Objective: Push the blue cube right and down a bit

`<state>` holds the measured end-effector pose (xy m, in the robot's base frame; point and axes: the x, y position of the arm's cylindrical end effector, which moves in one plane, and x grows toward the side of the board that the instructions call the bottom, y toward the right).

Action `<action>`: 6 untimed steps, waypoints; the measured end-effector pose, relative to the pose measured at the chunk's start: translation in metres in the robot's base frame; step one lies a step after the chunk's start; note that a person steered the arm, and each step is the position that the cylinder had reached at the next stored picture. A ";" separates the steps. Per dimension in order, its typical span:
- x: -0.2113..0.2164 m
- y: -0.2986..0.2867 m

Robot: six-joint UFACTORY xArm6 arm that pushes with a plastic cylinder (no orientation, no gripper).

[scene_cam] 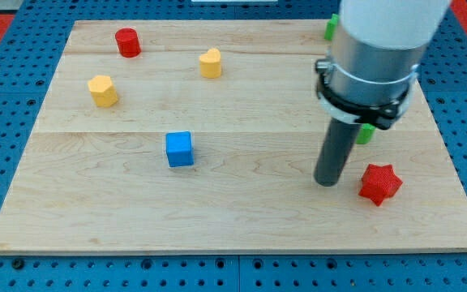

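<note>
The blue cube (179, 149) sits on the wooden board, left of the middle. My tip (327, 182) rests on the board far to the cube's right, slightly lower in the view. It stands just left of a red star-shaped block (379, 183) and touches no block.
A red cylinder (127, 42) is at the top left. A yellow block (102, 90) and a yellow heart-shaped block (210, 62) lie above the cube. Two green blocks (366, 133) (330, 27) are partly hidden by the arm. The wooden board (233, 219) lies on a blue pegboard.
</note>
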<state>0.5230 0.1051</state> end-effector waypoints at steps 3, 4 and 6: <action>0.035 -0.085; 0.035 -0.187; -0.040 -0.290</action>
<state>0.4830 -0.1851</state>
